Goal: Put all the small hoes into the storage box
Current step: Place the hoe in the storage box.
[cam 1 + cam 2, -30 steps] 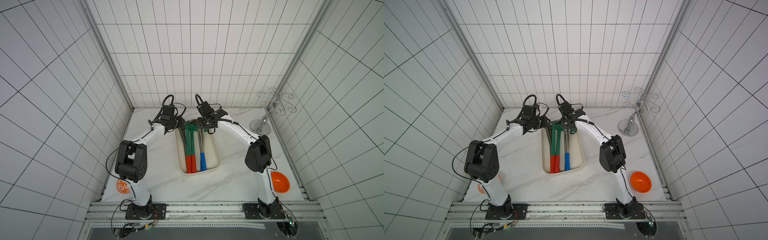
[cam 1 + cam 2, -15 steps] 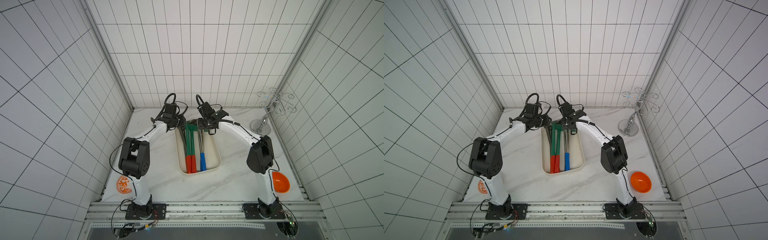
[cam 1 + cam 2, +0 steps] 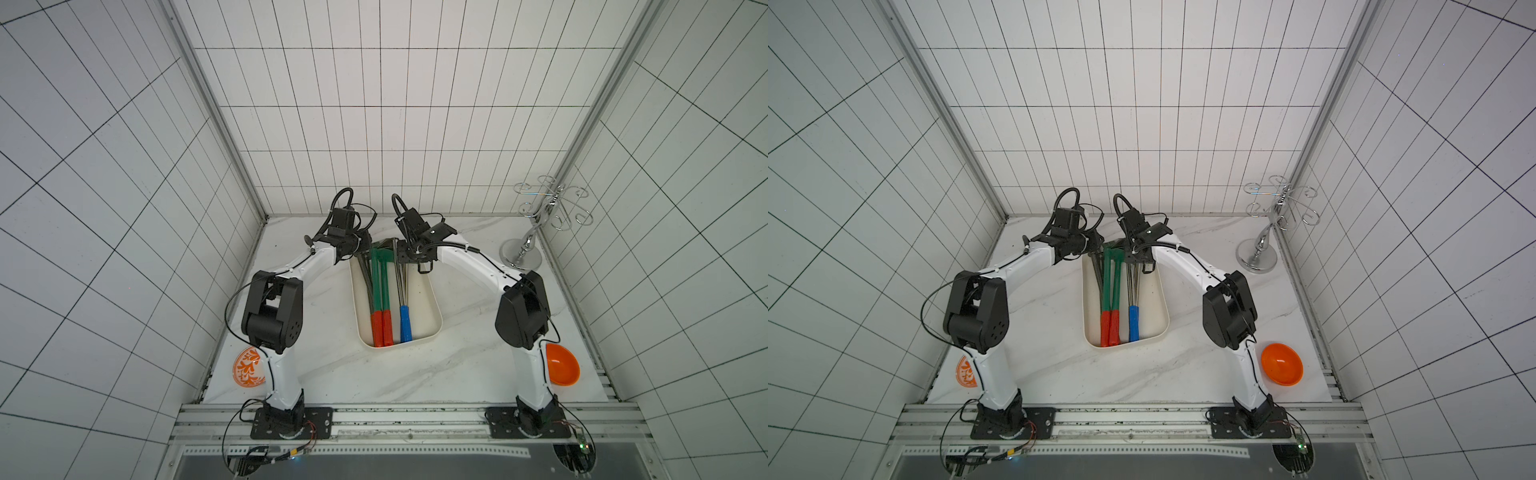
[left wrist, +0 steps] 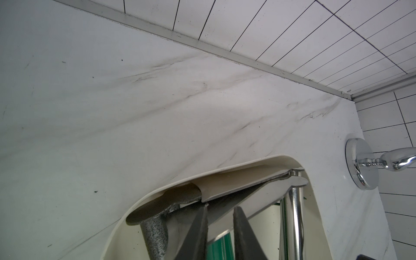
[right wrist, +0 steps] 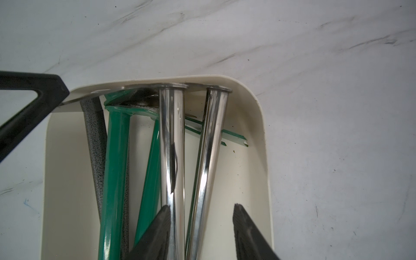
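All the hoes in view lie inside the storage box (image 3: 422, 299), heads bunched at its far end. The small hoe, probably the grey-speckled hoe (image 5: 95, 139), rests there with its blade (image 4: 247, 193) leaning on the end wall. The left gripper (image 4: 220, 209) straddles the silver blade of a chrome-shafted hoe, jaws narrowly apart and not visibly pinching. The right gripper (image 5: 201, 205) has its jaws apart around two chrome shafts (image 5: 172, 135). It seems best to settle the blade gently, then lift both grippers straight up so nothing drags out.

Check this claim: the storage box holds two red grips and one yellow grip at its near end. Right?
No: the single grip is blue, not yellow. Both top views show it beside the two red grips in the storage box.
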You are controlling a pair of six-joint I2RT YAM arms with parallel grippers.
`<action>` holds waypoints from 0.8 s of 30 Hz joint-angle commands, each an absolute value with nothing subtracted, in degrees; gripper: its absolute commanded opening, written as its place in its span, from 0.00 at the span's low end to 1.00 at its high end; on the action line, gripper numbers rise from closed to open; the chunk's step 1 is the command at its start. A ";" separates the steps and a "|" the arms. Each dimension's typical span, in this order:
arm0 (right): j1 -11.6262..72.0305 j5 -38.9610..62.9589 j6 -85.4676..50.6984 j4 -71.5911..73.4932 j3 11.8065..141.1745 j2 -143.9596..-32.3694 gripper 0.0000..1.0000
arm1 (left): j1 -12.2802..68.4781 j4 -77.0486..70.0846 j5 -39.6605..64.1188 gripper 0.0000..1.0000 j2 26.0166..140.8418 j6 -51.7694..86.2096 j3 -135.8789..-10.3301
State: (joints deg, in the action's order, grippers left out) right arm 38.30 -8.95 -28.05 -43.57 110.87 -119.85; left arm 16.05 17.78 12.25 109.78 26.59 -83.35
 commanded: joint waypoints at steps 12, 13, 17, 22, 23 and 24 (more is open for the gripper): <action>39.20 -5.54 -27.04 -42.45 111.30 -124.54 0.49 | 17.23 19.51 12.28 0.23 112.93 26.89 -81.10; 39.22 -5.45 -26.93 -42.54 111.40 -125.13 0.49 | 17.23 19.43 12.21 0.23 112.94 26.85 -80.87; 39.20 -5.64 -26.64 -42.79 112.01 -127.34 0.50 | 17.23 19.34 12.15 0.23 113.05 26.65 -80.38; 39.29 -7.14 -26.19 -42.79 112.70 -128.85 0.50 | 17.14 19.41 12.21 0.23 113.18 26.54 -80.68; 39.23 -7.41 -26.06 -42.80 112.83 -129.05 0.50 | 17.14 19.42 12.21 0.23 113.20 26.54 -80.78; 39.26 -7.72 -26.02 -42.80 112.96 -129.30 0.50 | 17.14 19.51 12.22 0.23 113.16 26.54 -80.86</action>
